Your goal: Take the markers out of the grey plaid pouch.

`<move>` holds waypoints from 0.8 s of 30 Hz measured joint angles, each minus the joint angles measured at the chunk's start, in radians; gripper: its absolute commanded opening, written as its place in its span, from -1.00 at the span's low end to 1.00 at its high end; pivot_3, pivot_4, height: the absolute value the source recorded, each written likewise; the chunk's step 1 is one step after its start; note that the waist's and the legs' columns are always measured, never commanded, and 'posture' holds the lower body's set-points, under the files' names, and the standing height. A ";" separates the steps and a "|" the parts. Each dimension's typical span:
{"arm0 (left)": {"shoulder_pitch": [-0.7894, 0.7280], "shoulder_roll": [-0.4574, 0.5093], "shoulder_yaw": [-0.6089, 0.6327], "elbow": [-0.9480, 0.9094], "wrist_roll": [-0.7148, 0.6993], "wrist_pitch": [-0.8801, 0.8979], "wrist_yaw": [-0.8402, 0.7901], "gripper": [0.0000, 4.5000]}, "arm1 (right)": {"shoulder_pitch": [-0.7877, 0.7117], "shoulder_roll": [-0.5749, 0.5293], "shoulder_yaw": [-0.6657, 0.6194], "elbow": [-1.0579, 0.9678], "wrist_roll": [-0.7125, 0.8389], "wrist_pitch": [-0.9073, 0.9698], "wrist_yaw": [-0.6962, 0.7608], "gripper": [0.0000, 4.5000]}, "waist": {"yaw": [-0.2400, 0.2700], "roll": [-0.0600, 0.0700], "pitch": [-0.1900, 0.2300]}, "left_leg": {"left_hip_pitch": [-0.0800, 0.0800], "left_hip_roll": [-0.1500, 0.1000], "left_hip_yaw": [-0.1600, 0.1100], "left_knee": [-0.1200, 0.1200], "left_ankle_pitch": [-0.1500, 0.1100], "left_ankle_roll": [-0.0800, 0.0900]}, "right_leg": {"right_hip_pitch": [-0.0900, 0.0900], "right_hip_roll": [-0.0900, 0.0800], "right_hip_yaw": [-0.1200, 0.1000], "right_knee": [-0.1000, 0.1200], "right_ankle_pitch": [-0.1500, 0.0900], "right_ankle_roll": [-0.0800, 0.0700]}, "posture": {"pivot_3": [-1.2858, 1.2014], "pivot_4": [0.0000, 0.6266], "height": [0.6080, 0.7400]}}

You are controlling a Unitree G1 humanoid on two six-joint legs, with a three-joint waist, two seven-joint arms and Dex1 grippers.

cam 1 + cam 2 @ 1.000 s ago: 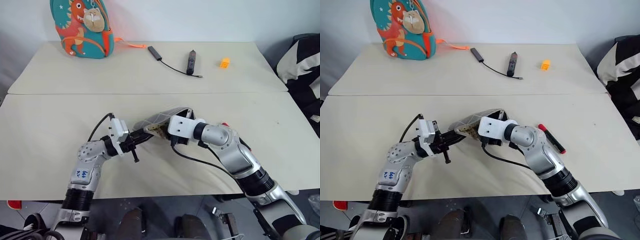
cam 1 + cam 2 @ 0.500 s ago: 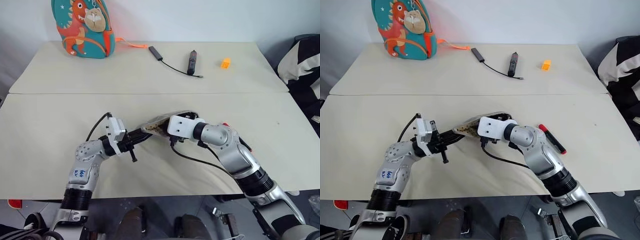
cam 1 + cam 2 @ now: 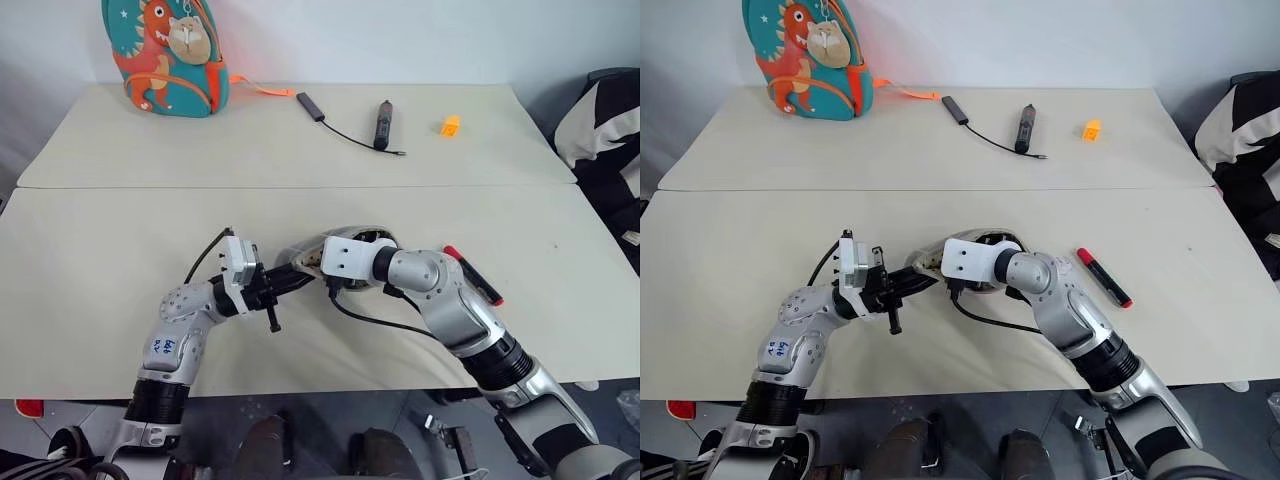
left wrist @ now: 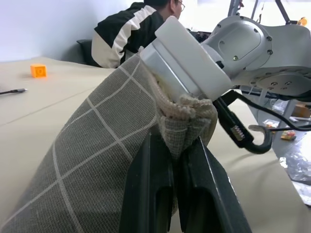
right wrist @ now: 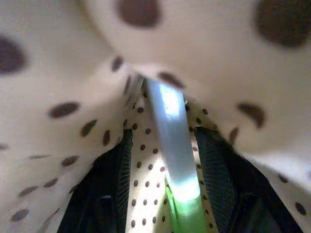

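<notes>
The grey plaid pouch (image 3: 300, 252) is lifted off the near table, and my left gripper (image 4: 175, 145) is shut on the edge of its mouth. My right gripper (image 5: 165, 136) is inside the pouch, surrounded by dotted lining. Its fingers (image 5: 109, 194) are part open around the green marker (image 5: 177, 155), which runs lengthwise between them. Outside, only the white right wrist (image 3: 350, 256) shows at the pouch's mouth. The red marker (image 3: 472, 274) lies on the table to the right of my right forearm, apart from the pouch.
On the far table stand a teal dinosaur backpack (image 3: 168, 55), a dark stick with a thin cable (image 3: 382, 122) and a small orange block (image 3: 450, 125). A person in a black and white jacket (image 3: 600, 130) sits at the right edge.
The pouch has bunched up shorter and lower between my two grippers. More of the red marker now shows beside my right forearm. The left gripper keeps its hold.
</notes>
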 measured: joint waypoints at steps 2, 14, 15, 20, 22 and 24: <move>0.005 0.000 0.000 0.000 -0.001 0.007 0.000 -1.00 | 0.000 0.004 0.002 0.017 -0.009 -0.012 -0.009 -0.07 | 0.000 0.000 0.000 | 0.000 0.000 0.000 0.000 0.000 0.000 | 0.000 0.000 0.000 0.000 0.000 0.000 | 0.03 -0.52 1.00; 0.007 0.003 0.009 -0.003 0.006 -0.028 0.000 -1.00 | 0.010 -0.002 -0.011 -0.010 0.003 -0.004 0.008 -0.78 | 0.001 0.000 0.000 | 0.001 0.000 0.000 0.000 0.000 0.000 | 0.000 0.000 0.001 0.000 0.000 0.000 | 0.03 -0.52 1.00; 0.008 0.003 0.008 -0.002 0.011 -0.036 0.000 -1.00 | 0.011 -0.010 -0.013 -0.023 0.008 0.000 0.019 -0.78 | 0.001 0.000 0.000 | 0.001 0.000 0.000 0.000 0.000 0.000 | 0.000 0.000 0.001 0.000 0.000 0.000 | 0.03 -0.52 1.00; 0.000 0.010 0.006 0.013 0.059 -0.097 0.016 -1.00 | 0.028 -0.046 -0.067 -0.151 0.089 0.080 0.117 -0.78 | 0.002 0.000 0.000 | 0.000 0.000 0.000 0.000 0.000 0.000 | 0.000 0.000 0.000 0.000 0.000 0.000 | 0.03 -0.52 1.00; -0.009 0.010 0.006 0.015 0.065 -0.116 0.023 -1.00 | 0.028 -0.060 -0.084 -0.178 0.110 0.100 0.138 -0.78 | 0.002 0.000 0.000 | 0.000 0.000 0.000 0.000 0.000 0.000 | 0.000 0.000 0.000 0.000 0.000 0.000 | 0.03 -0.52 1.00; -0.018 0.010 0.005 0.023 0.078 -0.131 0.030 -1.00 | 0.028 -0.075 -0.094 -0.192 0.133 0.117 0.156 -0.78 | 0.002 0.000 0.000 | 0.000 0.000 0.000 0.000 0.000 0.000 | 0.000 0.000 0.000 0.000 0.000 0.000 | 0.03 -0.52 1.00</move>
